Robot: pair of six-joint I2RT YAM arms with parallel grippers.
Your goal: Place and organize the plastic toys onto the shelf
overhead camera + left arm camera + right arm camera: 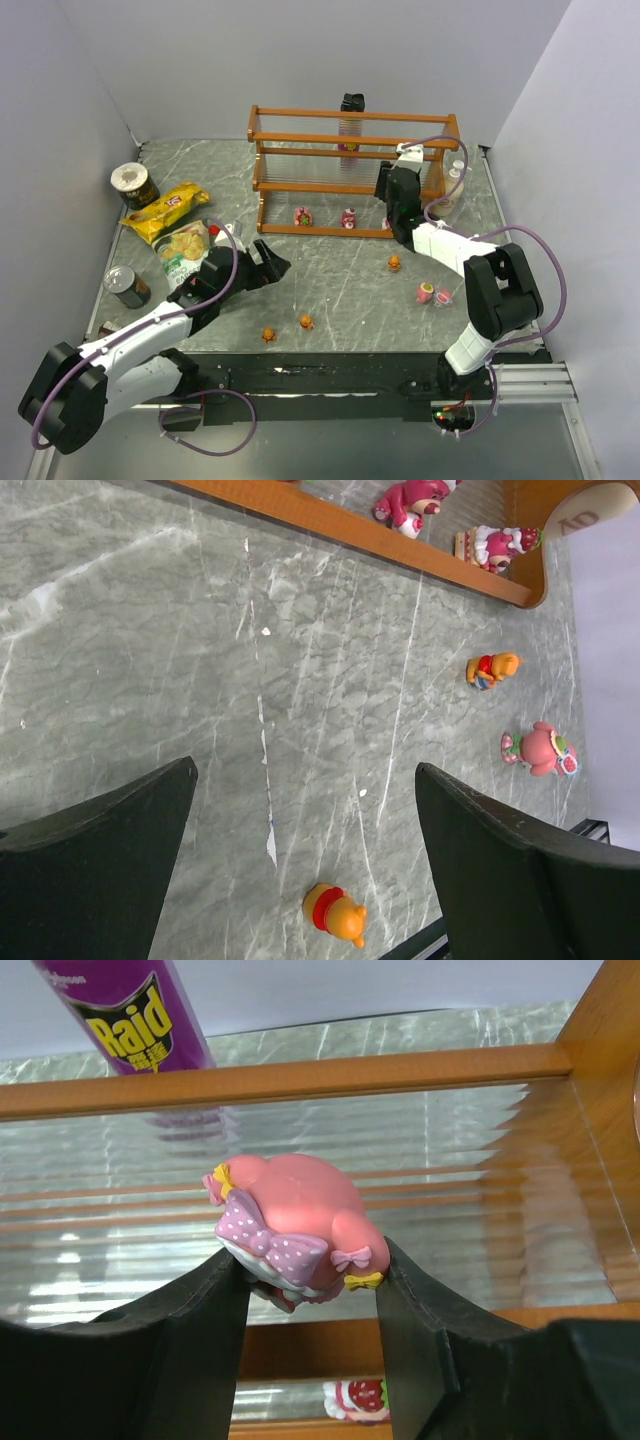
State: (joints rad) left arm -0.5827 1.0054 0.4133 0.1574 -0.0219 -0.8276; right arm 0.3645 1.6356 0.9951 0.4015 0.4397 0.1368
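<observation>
a table (340, 285) topped in grey-green marbled stone with pale veins is enclosed on three sides by plain, pale lavender-grey panels: a back wall (300, 50), a left wall (50, 120) and a right wall (585, 130). its near edge is bordered by a black strip (330, 372). the scene is lit evenly, and only soft shadows are cast.

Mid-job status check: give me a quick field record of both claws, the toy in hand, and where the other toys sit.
left claw: open, empty, above the table
right claw: closed on a pink toy
held toy position: level with a clear slatted tier of the shelf, not yet released
bottom tier: at least two pink/red toys
loose on table: three orange toys; seemingly two pink toys near the right arm
behind shelf: purple spray can
</observation>
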